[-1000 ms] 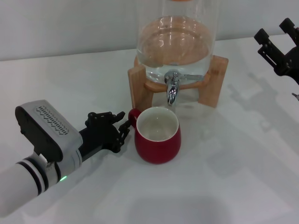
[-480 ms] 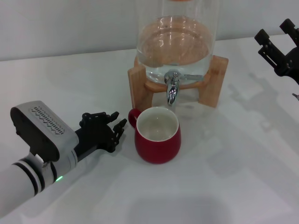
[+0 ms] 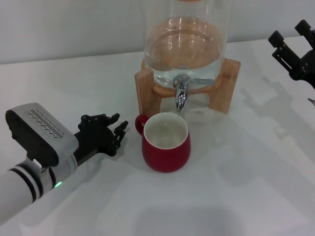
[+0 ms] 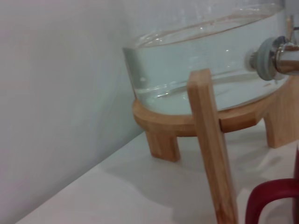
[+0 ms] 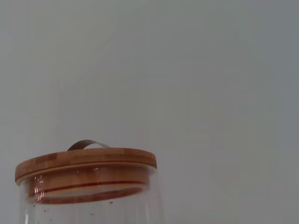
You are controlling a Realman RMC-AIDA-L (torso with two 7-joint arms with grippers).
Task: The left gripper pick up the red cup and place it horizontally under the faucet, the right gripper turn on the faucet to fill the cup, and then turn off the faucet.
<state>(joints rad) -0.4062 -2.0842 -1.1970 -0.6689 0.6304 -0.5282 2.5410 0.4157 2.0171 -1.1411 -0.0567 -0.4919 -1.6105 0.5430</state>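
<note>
On the white tabletop (image 3: 236, 196), at about 8 o'clock in the head view, the white left arm with black rings comes in, and its grey vented box (image 3: 42, 132) sits just behind the black wrist. The left hand (image 3: 115, 127) lies low over the tabletop, its black jointed fingers (image 3: 101, 119) nearly closed with a small gap, grasping nothing. The fingertips point toward 3 o'clock, near the small loop handle of the red cup (image 3: 166, 147) but apart from it, with a bare strip of tabletop between them. The red cup stands upright near the middle of the view, its white interior looks empty, and its handle is turned to about 10 o'clock. At 12 o'clock from the cup, just behind it and a little higher, the chrome faucet (image 3: 181, 93) hangs with its spout pointing down near the far rim of the cup; its thin lever goes out to about 3 o'clock. The faucet is fitted to the glass dispenser (image 3: 184, 44), which holds clear water and rests on the wooden stand (image 3: 145, 91). In the left wrist view one leg of the wooden stand (image 4: 212, 144) is close, and a part of the red handle (image 4: 271, 200) shows beside it. Far at 2 o'clock in the head view the right hand (image 3: 294, 45) hangs above the tabletop, well apart from the faucet, its two knobbed tips apart and holding nothing. The right wrist view shows only the wooden lid (image 5: 86, 165) of the dispenser before a plain wall.
</note>
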